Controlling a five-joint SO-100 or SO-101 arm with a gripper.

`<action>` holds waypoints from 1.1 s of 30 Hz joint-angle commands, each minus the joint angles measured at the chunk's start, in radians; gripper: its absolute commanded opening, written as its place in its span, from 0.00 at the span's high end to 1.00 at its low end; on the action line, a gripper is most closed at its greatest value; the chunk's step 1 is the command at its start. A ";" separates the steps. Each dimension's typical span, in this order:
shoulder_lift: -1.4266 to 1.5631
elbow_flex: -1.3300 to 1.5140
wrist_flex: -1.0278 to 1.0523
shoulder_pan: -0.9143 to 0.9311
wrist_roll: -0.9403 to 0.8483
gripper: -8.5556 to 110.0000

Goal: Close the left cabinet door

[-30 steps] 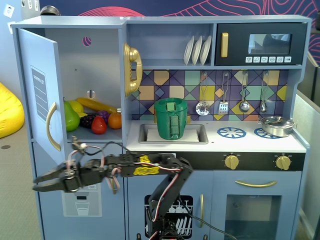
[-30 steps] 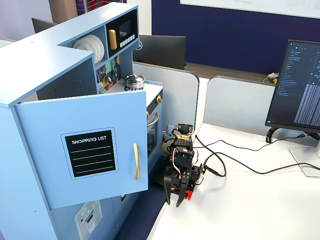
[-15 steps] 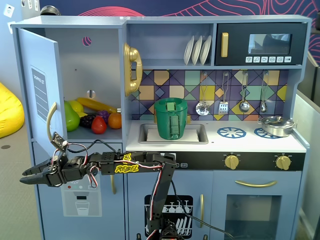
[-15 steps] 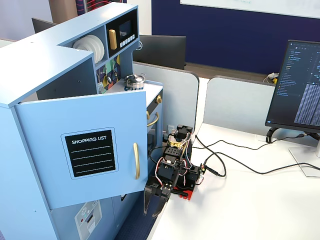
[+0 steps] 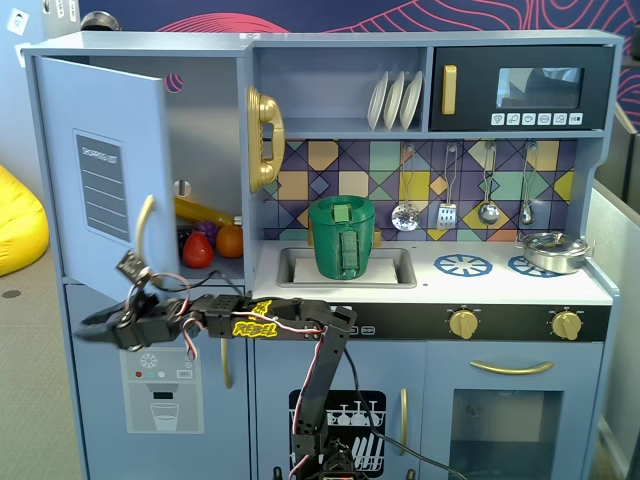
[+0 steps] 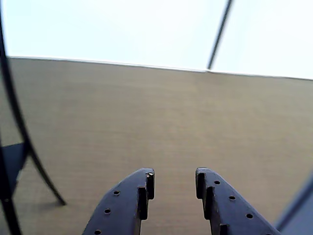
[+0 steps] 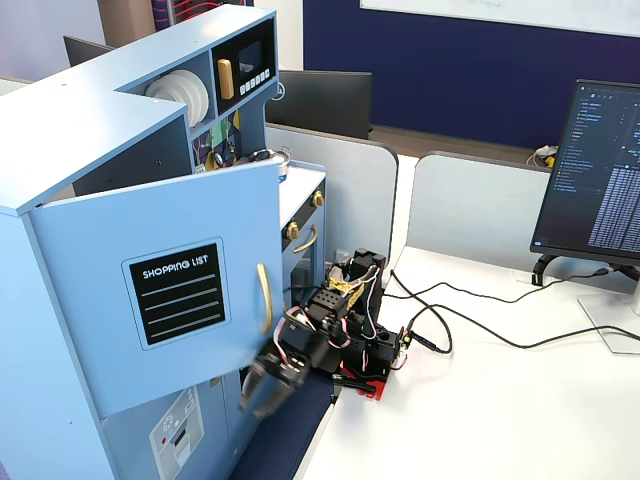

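Note:
The left cabinet door (image 5: pixel 100 170) is light blue and stands partly open, swung out from the fridge compartment. Its black SHOPPING LIST panel (image 7: pixel 180 293) and curved gold handle (image 7: pixel 263 298) face outward; the handle also shows in a fixed view (image 5: pixel 146 224). My gripper (image 5: pixel 90 327) points left, just below the door's lower edge near its free corner. In the other fixed view it (image 7: pixel 262 385) looks blurred under that corner. In the wrist view my gripper (image 6: pixel 173 177) is open and empty, with only carpet floor between the jaws. The door does not show there.
Toy fruit (image 5: pixel 200 245) lies inside the open compartment. The blue ice-dispenser door (image 5: pixel 160 390) is behind my arm. A green pot (image 5: pixel 343 237) stands in the sink. My arm's base (image 7: pixel 370 350), cables and a monitor (image 7: pixel 600 170) are on the white desk.

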 commanded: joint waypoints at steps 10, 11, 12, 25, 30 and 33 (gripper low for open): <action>0.184 0.067 -0.103 0.331 -0.092 0.93; 0.186 0.074 -0.115 0.354 -0.094 0.93; 0.189 0.077 -0.118 0.379 -0.097 0.93; 0.233 0.161 -0.183 0.600 -0.101 0.93; 0.245 0.193 -0.218 0.661 -0.103 0.93; 0.270 0.229 -0.229 0.683 -0.101 0.93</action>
